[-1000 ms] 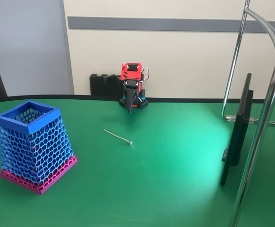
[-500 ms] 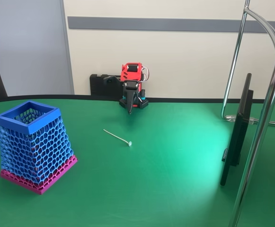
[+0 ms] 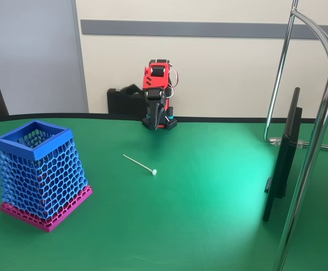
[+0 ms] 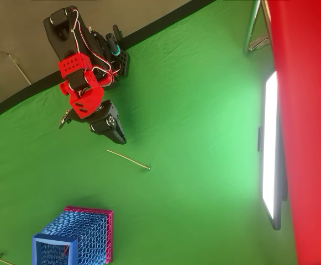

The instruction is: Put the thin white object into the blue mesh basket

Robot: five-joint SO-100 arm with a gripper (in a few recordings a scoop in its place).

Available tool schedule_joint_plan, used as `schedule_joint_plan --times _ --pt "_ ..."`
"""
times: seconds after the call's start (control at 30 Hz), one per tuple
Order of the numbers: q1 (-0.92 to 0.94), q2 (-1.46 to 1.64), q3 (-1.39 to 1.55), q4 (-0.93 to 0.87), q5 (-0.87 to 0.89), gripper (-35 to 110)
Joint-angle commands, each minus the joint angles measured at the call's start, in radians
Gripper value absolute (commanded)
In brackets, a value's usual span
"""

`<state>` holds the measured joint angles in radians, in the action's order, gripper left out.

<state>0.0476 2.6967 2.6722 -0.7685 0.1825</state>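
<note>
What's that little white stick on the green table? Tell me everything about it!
The white stick is very thin and straight, with a tiny round tip at one end. It lies flat on the green table, touching nothing else. The round tip points away from the blue basket, which stands apart from it. In the overhead view the stick lies just past the robot's gripper, which is not holding it.

The gripper [image 3: 155,125] is small and dark in the fixed view, but its jaws are closed. In the overhead view, the bottom edge cuts off the blue mesh basket's [image 4: 72,238] rim, and a blurred red bar [image 4: 309,132] hides the right side.
</note>
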Motion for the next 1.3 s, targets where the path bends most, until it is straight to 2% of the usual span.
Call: schedule_joint_plan --times 0.0,0.43,0.87,1.13,1.27 --pt "0.02 -0.133 -0.129 0.017 0.063 1" --pt "0.038 -0.614 -0.456 -0.021 0.244 1" --pt "0.049 -0.937 -0.759 -0.16 0.383 1" --pt "0.041 -1.157 -0.931 -0.222 0.443 3" --pt "0.018 -1.244 -1.005 -0.268 0.456 10"
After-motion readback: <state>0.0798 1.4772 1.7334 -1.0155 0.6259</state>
